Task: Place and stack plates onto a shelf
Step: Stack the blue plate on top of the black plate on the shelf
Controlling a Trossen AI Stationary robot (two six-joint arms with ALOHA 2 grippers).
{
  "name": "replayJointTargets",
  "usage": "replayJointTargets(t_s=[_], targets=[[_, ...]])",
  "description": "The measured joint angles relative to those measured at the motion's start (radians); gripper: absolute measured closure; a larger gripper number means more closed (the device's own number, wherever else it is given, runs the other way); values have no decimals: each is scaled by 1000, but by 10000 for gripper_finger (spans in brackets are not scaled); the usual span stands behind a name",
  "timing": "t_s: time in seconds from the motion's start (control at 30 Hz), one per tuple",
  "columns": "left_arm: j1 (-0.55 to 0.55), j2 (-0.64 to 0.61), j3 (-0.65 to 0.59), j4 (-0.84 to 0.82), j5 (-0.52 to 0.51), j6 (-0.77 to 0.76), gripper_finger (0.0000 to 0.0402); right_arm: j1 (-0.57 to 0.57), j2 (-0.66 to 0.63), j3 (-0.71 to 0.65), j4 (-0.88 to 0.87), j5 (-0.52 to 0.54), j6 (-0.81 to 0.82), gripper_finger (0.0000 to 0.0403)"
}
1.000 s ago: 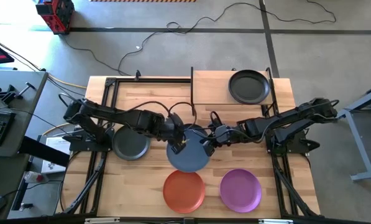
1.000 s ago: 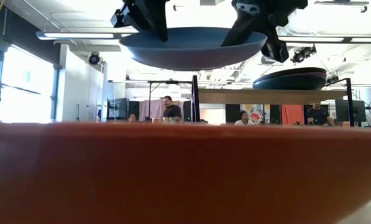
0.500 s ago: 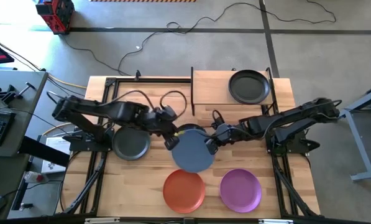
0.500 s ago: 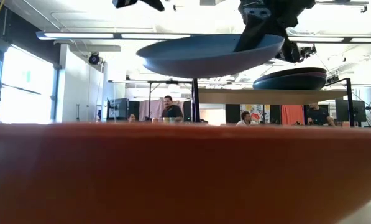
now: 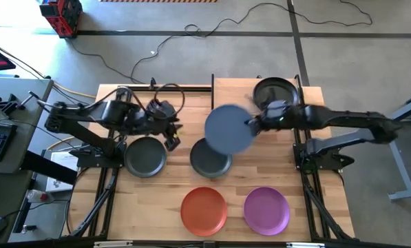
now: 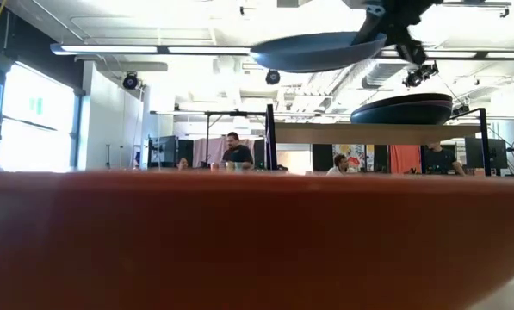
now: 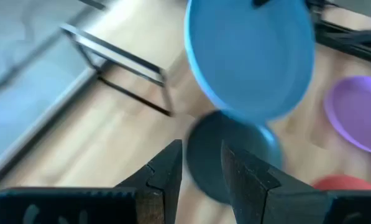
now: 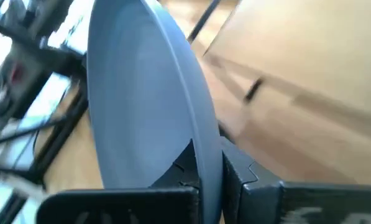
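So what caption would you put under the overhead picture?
Right claw carries the light blue plate toward the shelf, while the left claw waits empty above the table.

Both dark arms reach inward over the bench from opposite sides. The right arm stretches nearly straight toward the middle, its right pincer [image 5: 250, 124] raised high, the two fingers [image 8: 235, 171] pinched close together on the rim of the light blue plate [image 5: 229, 129]. The left arm lies folded back on its own side, elbow bent, its left pincer [image 5: 171, 138] hanging free, the fingers [image 7: 166, 171] a narrow gap apart and gripping nothing.
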Motion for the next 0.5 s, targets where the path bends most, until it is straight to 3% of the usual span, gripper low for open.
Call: replayJointTargets(t_s=[0.23, 0.5], targets=[[73, -65, 0, -26, -91, 142, 300, -220, -201, 0, -105, 9, -17, 398], [191, -106, 0, -28, -96, 292, 300, -458, -383, 0, -228, 60, 4, 398]])
